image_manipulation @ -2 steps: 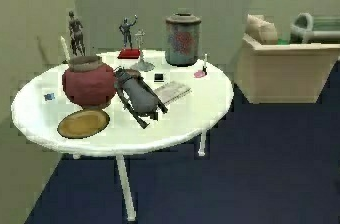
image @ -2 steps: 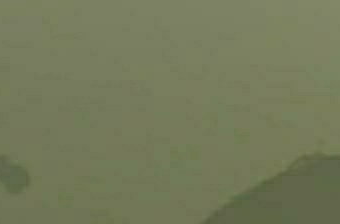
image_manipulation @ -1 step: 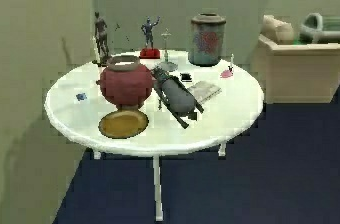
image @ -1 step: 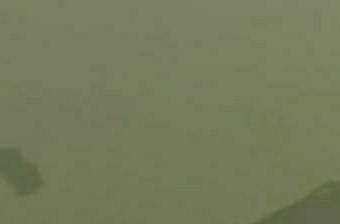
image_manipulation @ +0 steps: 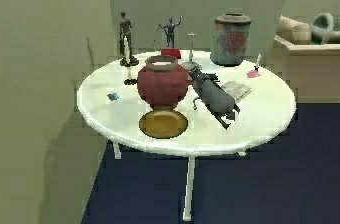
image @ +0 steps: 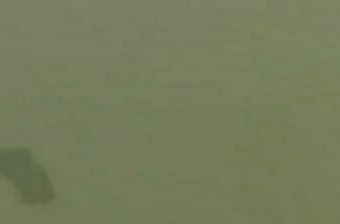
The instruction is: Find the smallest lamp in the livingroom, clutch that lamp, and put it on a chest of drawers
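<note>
No shape on the table could be called a lamp with certainty. The likeliest candidate was a thin pale stemmed thing with a greyish top, which stood upright toward the far side of the round white worktop. If it was the lamp, it would probably be light, stiff and top-heavy, and easily tipped. The best hold would be low on the stem, just above the foot, with care not to knock its neighbours.

Just beside it stood a small dark figurine, and a tall dark statuette on a round base stood farther toward the view's left. A grey lidded jar stood on its other side. Nearer the camera sat a squat red earthenware pot with a flat golden plate in front of it. A dark grey elongated object lay slantwise beside the pot. A beige sofa stood beyond the worktop on dark blue floor. Ahead was a plain olive wall. The end effector's state could not be told.
</note>
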